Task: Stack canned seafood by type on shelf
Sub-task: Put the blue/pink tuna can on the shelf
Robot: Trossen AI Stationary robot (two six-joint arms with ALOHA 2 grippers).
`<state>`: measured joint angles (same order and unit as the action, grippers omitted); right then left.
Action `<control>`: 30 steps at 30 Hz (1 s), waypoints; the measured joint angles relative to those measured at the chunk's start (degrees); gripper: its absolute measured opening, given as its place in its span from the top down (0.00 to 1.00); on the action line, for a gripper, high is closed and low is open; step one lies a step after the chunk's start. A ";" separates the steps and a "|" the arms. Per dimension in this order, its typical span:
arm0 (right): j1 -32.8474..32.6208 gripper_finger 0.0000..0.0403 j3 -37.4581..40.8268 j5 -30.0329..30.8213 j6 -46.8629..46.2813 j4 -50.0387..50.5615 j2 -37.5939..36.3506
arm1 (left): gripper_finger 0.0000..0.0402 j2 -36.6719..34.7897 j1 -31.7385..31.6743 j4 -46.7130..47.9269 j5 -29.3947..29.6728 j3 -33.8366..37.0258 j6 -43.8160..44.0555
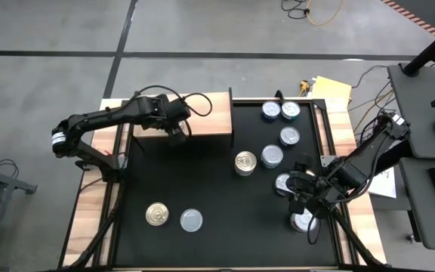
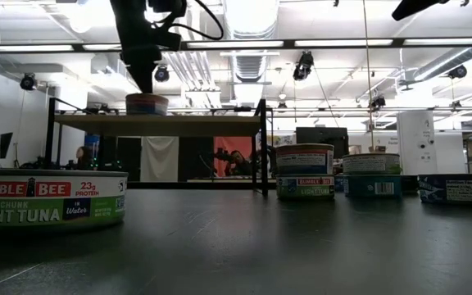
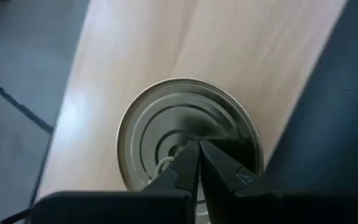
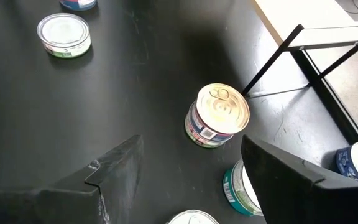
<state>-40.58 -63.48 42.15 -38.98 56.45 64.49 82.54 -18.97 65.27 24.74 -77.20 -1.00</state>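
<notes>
The light-brown wooden shelf (image 1: 202, 113) stands at the table's far left. One can with a ringed metal top (image 3: 185, 124) sits on it near its near edge, also seen in the low view (image 2: 147, 104). My left gripper (image 3: 198, 148) is shut directly above that can's top. My right gripper (image 4: 191, 149) hangs open over the table's right side (image 1: 302, 200), nothing between its fingers. Ahead of it, a gold-topped can (image 4: 217, 115) stands stacked on another can (image 2: 305, 188). Several silver-topped cans (image 1: 280, 136) rest on the black table at the right. My left gripper's shut fingertips (image 3: 188, 155) point steeply down at the middle of the can's top (image 3: 179, 134). I cannot tell whether they touch the top or hang just above it. The can stands upright on the shelf.
A gold-topped can (image 1: 157, 214) and a silver-topped can (image 1: 191, 220) stand near the table's front left. One can (image 1: 302, 221) lies partly under my right gripper. The shelf's black frame leg (image 4: 272, 62) stands beyond the stacked pair. The stacked pair stands near the table's middle.
</notes>
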 joint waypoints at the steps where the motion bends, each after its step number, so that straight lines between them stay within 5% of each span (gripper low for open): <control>1: 0.00 0.36 0.02 0.00 0.00 0.04 0.01 | 1.00 0.03 -0.12 -0.45 0.23 0.04 -0.04; 13: 0.01 0.41 0.02 1.26 0.24 0.04 0.01 | 1.00 0.03 -1.19 -3.50 0.13 0.02 -1.43; 19: 0.00 0.41 0.02 2.11 0.07 0.04 0.00 | 1.00 -0.02 -0.66 1.36 0.06 -5.33 0.43; 30: 0.02 0.45 1.14 6.45 0.70 0.27 0.00 | 1.00 -0.12 -0.18 2.24 -6.82 -5.13 -1.90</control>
<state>-40.56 -62.35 48.60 -38.28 56.72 64.49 82.41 -19.15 67.51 17.92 -82.33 -2.90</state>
